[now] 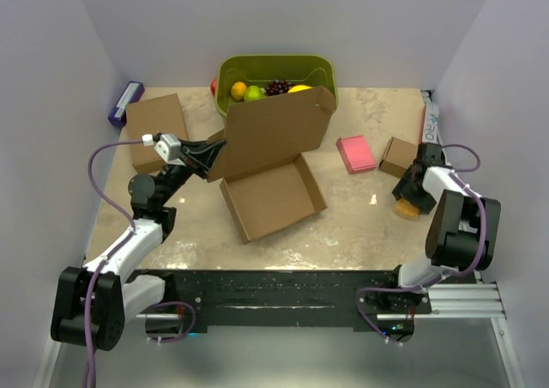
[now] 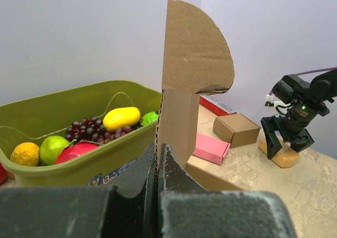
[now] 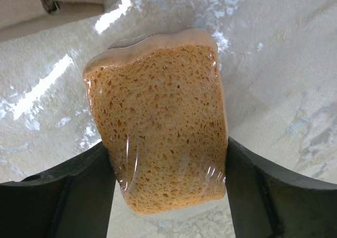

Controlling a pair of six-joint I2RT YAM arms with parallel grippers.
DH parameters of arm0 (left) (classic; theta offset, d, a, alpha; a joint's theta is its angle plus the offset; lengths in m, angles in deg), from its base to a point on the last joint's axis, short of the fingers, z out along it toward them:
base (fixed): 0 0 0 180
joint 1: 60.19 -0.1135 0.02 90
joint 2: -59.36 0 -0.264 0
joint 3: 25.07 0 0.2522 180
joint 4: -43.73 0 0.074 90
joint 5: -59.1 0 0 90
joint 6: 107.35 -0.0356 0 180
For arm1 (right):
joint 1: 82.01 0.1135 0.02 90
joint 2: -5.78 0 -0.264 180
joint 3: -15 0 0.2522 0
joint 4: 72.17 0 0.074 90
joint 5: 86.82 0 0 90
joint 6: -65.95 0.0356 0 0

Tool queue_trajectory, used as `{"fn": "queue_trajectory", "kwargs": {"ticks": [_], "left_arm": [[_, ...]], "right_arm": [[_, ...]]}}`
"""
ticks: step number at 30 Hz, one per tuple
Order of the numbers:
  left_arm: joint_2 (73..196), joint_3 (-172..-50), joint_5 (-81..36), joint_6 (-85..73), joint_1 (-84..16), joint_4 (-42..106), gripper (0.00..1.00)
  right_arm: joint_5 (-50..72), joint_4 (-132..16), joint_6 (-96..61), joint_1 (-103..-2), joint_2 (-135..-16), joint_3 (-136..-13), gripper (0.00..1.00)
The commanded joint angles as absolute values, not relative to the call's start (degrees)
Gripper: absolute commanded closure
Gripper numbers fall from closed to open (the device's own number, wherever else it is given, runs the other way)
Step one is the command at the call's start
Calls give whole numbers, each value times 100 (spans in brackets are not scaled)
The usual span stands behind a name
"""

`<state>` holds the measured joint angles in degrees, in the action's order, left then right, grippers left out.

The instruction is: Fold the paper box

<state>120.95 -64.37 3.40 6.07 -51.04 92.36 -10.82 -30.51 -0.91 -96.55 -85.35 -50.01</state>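
We've got left fingers (image 2: 131, 182) pinching a flap (image 2: 195, 48) of the brown corrugated cardboard box (image 1: 274, 130), right fingers (image 3: 63, 196) squeezing a wrapped tan slice of bread; one-handed tugging might rip the flap.

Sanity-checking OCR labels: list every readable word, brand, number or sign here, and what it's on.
"Bo": blue print on the label on the green bin; the rest is blurred.
red-and-white box, far right: print too small to read.
purple box, far left: markings too small to read.
paper box: no print visible.
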Motion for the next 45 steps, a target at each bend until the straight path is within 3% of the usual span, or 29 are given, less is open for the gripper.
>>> {"fn": "queue_trajectory", "kwargs": {"ticks": [1,9,16,22,29,33,40,45], "left_arm": [[12036,-6590,364,542,-5078,9536,100],[12167,-6669,522,655,-4973,9518,100],[12370,-6792,786,779,-4964,9554,100],[12370,-6985,725,401,-4973,8939,100],[12493,-7073,496,173,-5043,8622,100],[12546,-7073,566,173,-5052,8648,100],[12791,-7047,741,23,-5052,8771,100],[13222,-6985,1084,58,-5052,9263,100]], "right_arm": [[-1220,-2835,-119,-9651,-7967,-5131,35],[-1097,-1983,-225,-9511,-6903,-5922,43],[-1352,-1543,-120,-7467,-6708,-7309,46],[-1747,-1262,-198,-6419,-6674,-7865,49],[-248,-1648,-269,-5758,-5751,-7453,53],[19,-2069,248,-5100,-5619,-6970,56],[221,-3265,934,-3553,-6487,-6152,55],[-60,-3458,909,-3437,-7269,-6073,53]]}}
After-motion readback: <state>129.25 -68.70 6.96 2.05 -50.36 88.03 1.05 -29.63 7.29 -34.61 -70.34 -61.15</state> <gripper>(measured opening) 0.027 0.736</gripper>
